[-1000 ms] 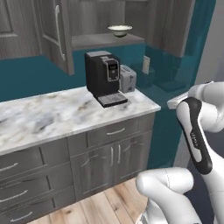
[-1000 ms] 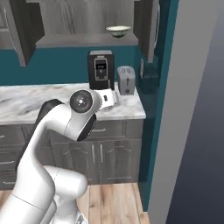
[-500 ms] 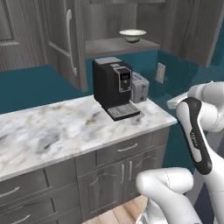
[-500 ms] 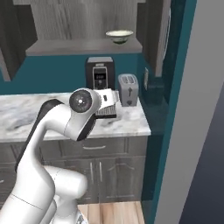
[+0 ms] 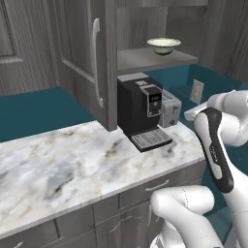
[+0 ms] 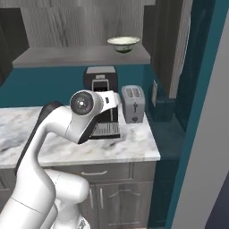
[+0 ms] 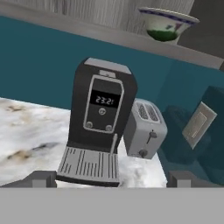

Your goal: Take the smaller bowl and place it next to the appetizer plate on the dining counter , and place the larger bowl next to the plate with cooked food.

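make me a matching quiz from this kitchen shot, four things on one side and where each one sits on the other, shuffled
Things:
1. small bowl
2. coffee machine
3. toaster
4. wall outlet

Places:
A. on the teal wall, right of the toaster
B. on the marble worktop, under the shelf, left of the toaster
C. up on the grey shelf
D. on the worktop, between the coffee machine and the outlet

Pairs: 1-C, 2-B, 3-D, 4-A
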Motion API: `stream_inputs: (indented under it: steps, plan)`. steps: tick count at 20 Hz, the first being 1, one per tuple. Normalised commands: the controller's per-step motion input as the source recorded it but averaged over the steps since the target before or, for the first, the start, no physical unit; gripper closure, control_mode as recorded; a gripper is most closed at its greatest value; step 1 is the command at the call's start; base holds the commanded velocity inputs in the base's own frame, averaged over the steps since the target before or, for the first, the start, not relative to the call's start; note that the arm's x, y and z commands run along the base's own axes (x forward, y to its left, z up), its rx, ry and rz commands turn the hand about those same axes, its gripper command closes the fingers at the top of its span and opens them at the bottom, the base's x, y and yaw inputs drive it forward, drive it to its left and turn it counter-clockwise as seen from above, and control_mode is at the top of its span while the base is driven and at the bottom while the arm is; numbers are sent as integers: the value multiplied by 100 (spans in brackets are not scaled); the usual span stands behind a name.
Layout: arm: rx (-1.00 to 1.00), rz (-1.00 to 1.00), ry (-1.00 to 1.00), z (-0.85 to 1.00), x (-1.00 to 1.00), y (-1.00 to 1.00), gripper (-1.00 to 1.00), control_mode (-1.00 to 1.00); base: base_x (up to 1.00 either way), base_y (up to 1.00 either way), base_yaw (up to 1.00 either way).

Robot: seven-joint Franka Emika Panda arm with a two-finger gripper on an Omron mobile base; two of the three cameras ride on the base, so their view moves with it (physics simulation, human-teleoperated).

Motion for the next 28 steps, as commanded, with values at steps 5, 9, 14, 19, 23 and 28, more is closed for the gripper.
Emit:
stream_inputs:
  steps: [5,9,14,19,23,28]
  plan:
    - [0,0,0,0,0,0,-100,100,51,-22,0]
    - [0,0,0,0,0,0,-100,100,54,-19,0]
    - [0,0,0,0,0,0,-100,100,60,-10,0]
    - [0,0,0,0,0,0,-100,100,64,-18,0]
    - [0,0,0,0,0,0,-100,100,68,-20,2]
    - [0,0,0,0,0,0,-100,100,74,-21,11]
